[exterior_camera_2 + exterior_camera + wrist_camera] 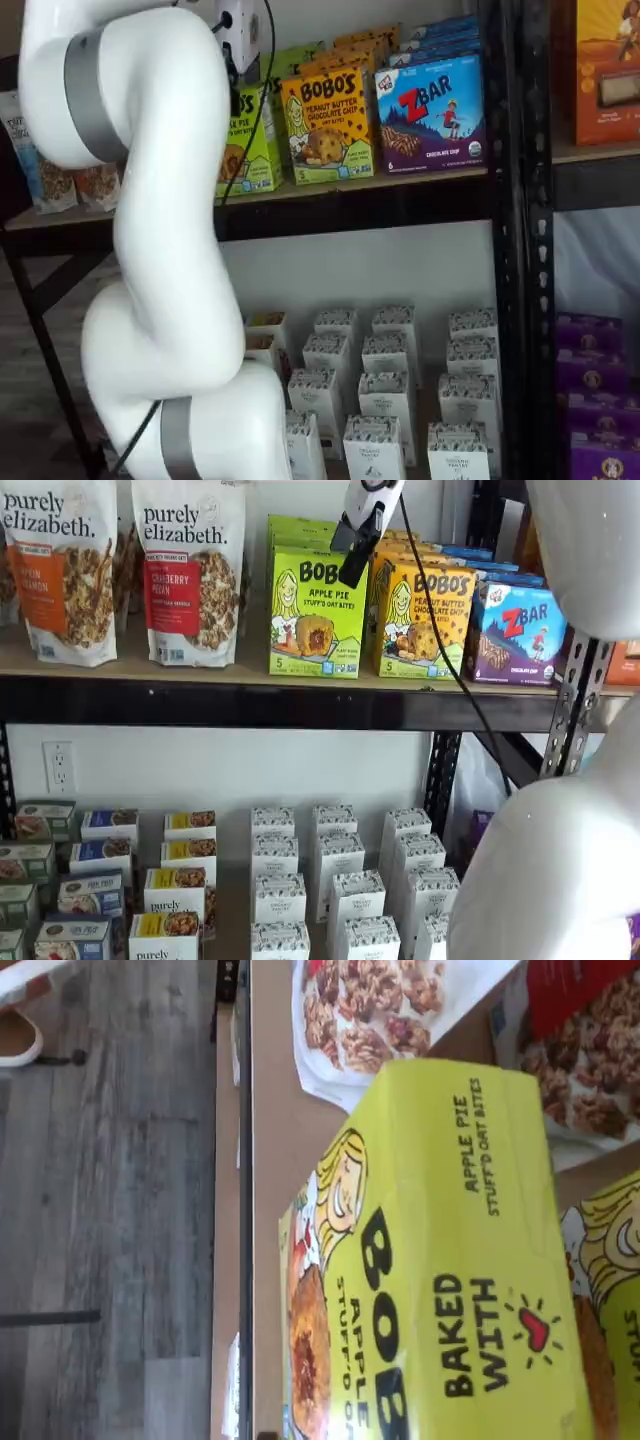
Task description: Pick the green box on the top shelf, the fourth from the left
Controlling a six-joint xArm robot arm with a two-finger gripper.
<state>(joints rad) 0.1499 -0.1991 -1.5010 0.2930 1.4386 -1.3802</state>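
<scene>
Shelf view: green box [316, 615] stands upright at the front edge of the top shelf [250, 702], front face flush with the black beam. More green boxes line up behind it. Orange box [424, 620] sits just beside it on one side, nearly touching; a narrow gap separates it from the granola bag [190, 570] on the other side. End effector [352, 568] hangs in front of the box's upper corner, seen side-on as one black finger; the fingers stand as far apart as they go, nothing held. Cable [440, 660] drops beside it across the orange box. Blue box [518, 632] stands further along. Open air above the box tops.

Wrist view: green box [440, 1260] fills the lower middle and right of the frame, bare shelf board [275, 1110] along its front edge, floor [110, 1210] beyond.

Lower shelf: rows of small white cartons [340, 880].
</scene>
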